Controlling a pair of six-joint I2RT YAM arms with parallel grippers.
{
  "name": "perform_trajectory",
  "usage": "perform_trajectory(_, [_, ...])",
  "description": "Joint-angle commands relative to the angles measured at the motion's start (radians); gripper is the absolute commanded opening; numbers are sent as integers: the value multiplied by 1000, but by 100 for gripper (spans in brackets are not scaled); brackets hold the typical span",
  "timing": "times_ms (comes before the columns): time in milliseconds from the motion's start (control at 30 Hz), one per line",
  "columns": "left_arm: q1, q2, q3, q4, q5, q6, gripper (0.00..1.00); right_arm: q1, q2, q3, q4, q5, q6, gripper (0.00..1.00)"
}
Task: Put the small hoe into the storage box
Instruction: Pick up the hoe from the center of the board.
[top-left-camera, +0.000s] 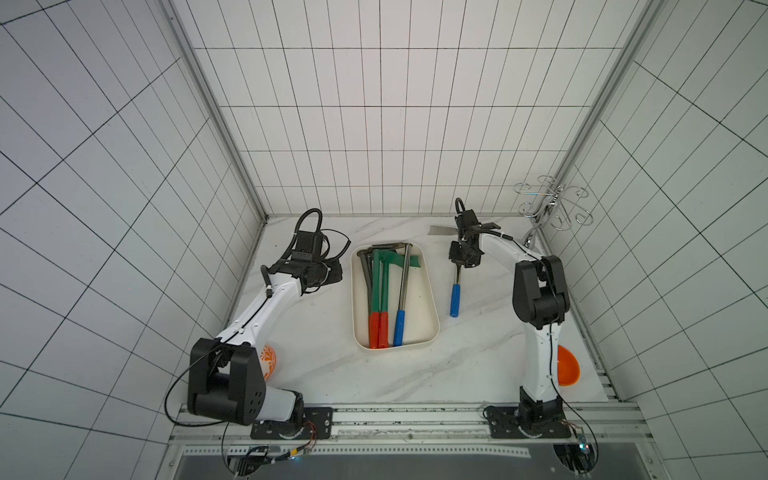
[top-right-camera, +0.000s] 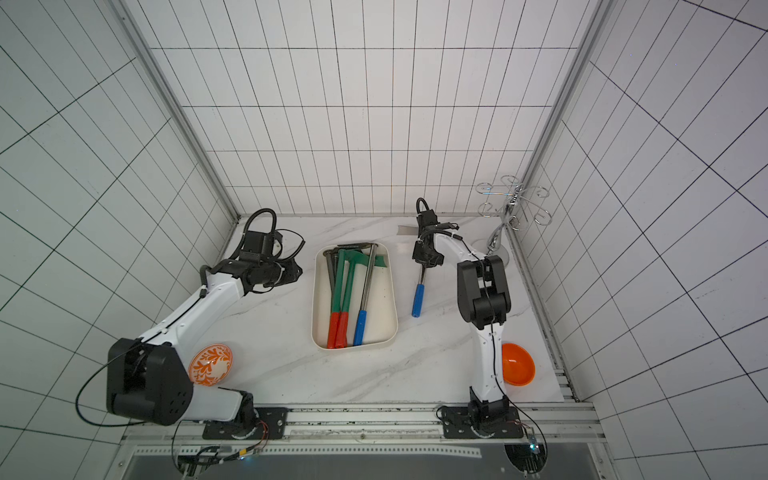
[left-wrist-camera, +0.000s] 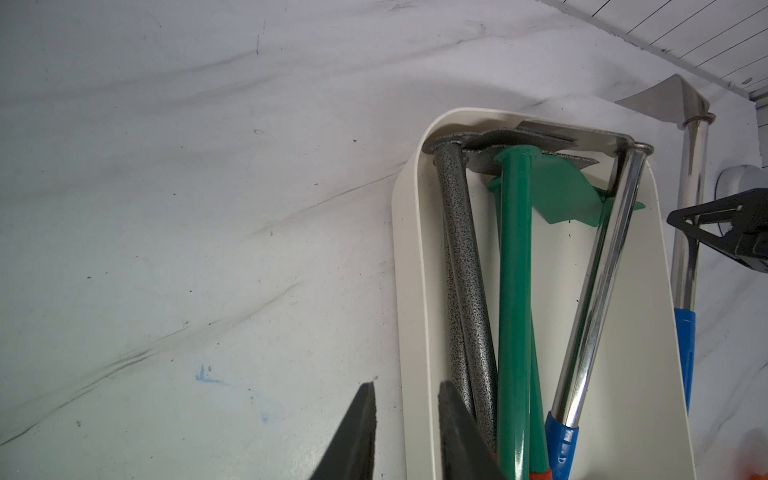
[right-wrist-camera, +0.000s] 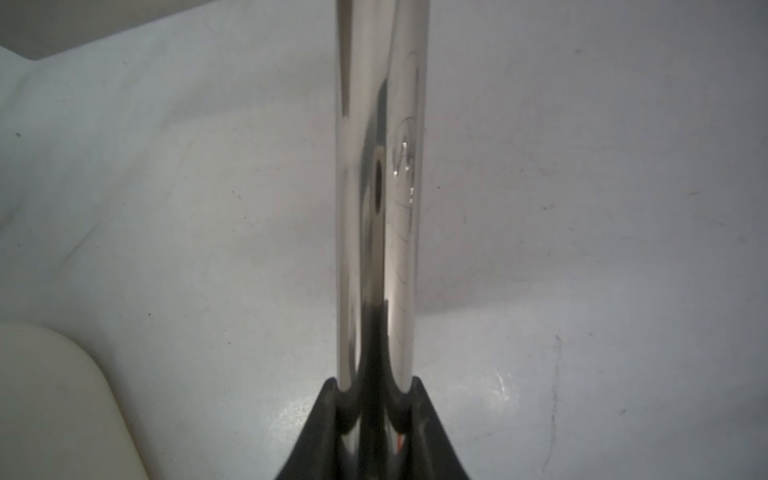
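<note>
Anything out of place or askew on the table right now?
One blue-handled hoe is outside the storage box, with the right gripper shut on its chrome shaft. The hoes inside all point the same way. Nothing spilled or damaged.

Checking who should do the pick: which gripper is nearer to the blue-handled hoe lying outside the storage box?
Right. The right gripper is shut on the blue-handled hoe beside the storage box; the left gripper is open on the box's left side, holding nothing.

The storage box (top-left-camera: 422, 303) sits centred before me with several hoes (top-left-camera: 384, 286) lying in it (heads at the far end), and the small hoe (top-left-camera: 456, 293) lies alongside, just right of it, under my right gripper (top-left-camera: 459, 266).
</note>
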Motion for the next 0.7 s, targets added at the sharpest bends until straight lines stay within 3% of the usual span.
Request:
perform_trajectory(0, [5,-21,9,7,2,8,29,16,-77,32,-4,21,-16,5])
perform_trajectory(667, [5,-44,-20,19,4,-3,29,107,-208,83,-183,149,-17,0])
